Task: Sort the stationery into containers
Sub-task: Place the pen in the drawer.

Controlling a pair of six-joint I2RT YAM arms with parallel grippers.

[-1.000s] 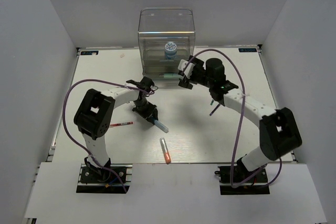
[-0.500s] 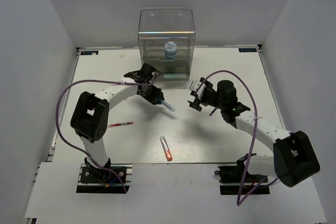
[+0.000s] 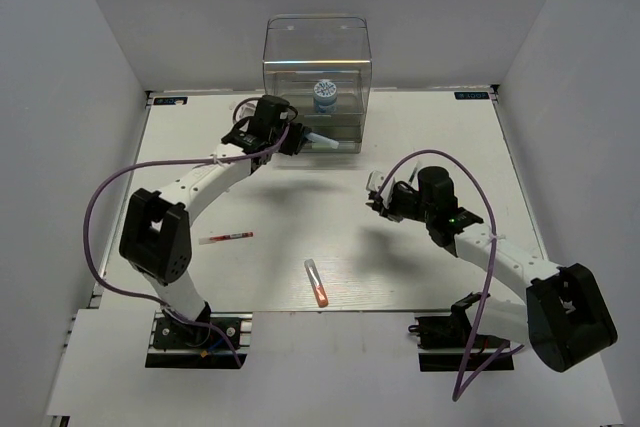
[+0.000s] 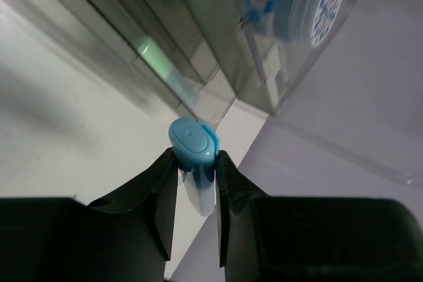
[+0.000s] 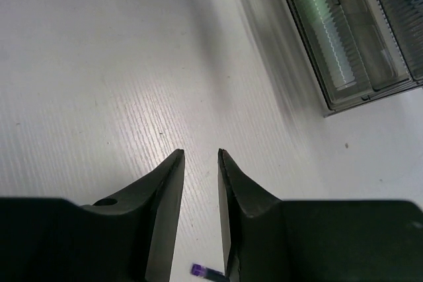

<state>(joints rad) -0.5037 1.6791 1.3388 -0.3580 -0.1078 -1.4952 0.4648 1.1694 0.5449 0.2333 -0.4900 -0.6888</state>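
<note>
Pinching light-blue marker (image 4: 192, 144) in left gripper (image 4: 193, 163), jaws narrow & closed on barrel just behind cap, marker pointing right along front of drawer unit (image 3: 316, 47) at far centre of table (image 3: 450, 127). Hovering at drawer level, right at unit's front, w/ pale-green marker (image 4: 155, 57) lying in a drawer & blue-and-white tub (image 3: 323, 94) sitting in tall clear box above. Prob. delivering marker into a drawer; not telling from these views whether drawer is pulled out enough. Doing it well likely meaning: lining barrel up w/ drawer's long side, lowering till nearly flat beside green one, only then opening jaws, avoiding bumping cap on clear wall or drawer lip, since round barrel apt to be rolling if dropped. Right gripper (image 5: 200, 160) hanging low over bare table right of centre, narrow gap betw. jaws, gripping nothing; dark purple pen (image 5: 201, 271) tip showing just beside its fingertips. Red pen (image 3: 225, 238) & grey orange-tipped marker (image 3: 316, 284) lying near-left & near-centre, not yet sorted.
</note>
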